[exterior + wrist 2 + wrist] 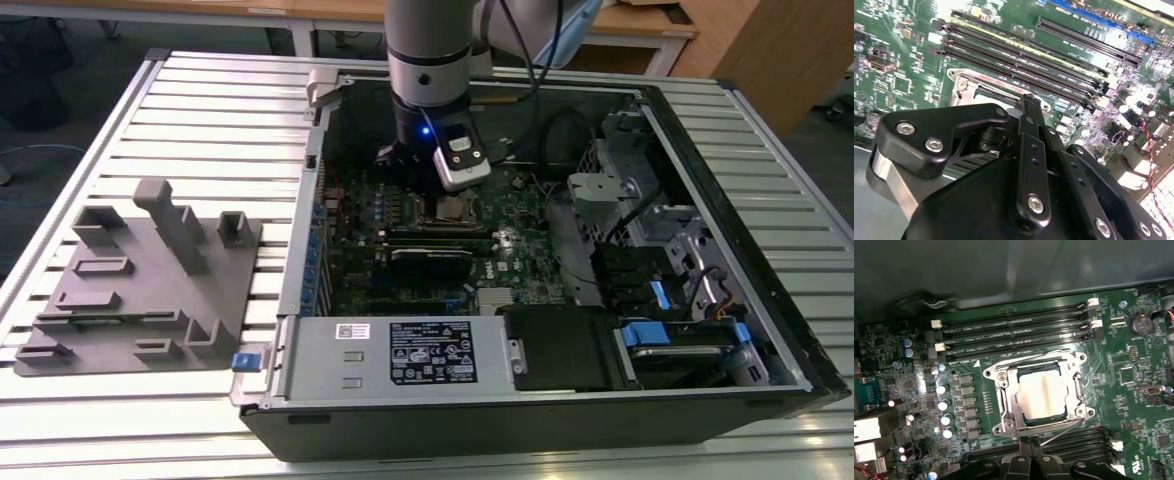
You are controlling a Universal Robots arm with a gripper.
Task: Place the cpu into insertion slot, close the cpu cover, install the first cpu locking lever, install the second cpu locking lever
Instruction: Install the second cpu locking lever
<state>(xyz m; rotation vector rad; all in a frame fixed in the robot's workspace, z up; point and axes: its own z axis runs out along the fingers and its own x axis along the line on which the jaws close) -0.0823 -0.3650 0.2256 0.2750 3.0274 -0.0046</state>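
Note:
In the first wrist view the cpu (1044, 392), a pale silvery square, sits in the insertion slot (996, 374) on the green board. The cpu cover (1005, 401), a silvery frame plate, lies down around it. One thin wire lever (1029, 360) runs along one side of the socket. Another lever (1061, 431) slants along the opposite side, close to my fingertips. My gripper (1029, 444) is shut just beside that edge, with nothing seen between the fingers. In the second wrist view the gripper (1029, 100) hangs in front of the socket rim (966, 82). From the exterior view the gripper (451, 190) is right above the socket (454, 210).
The board lies inside an open black computer case (747, 250) on a slatted metal table (200, 110). Long black memory slots (1014, 325) flank the socket. A power supply (400, 352) and drive bays (667, 330) fill the near side. A grey fixture (147, 280) stands at the exterior view's left.

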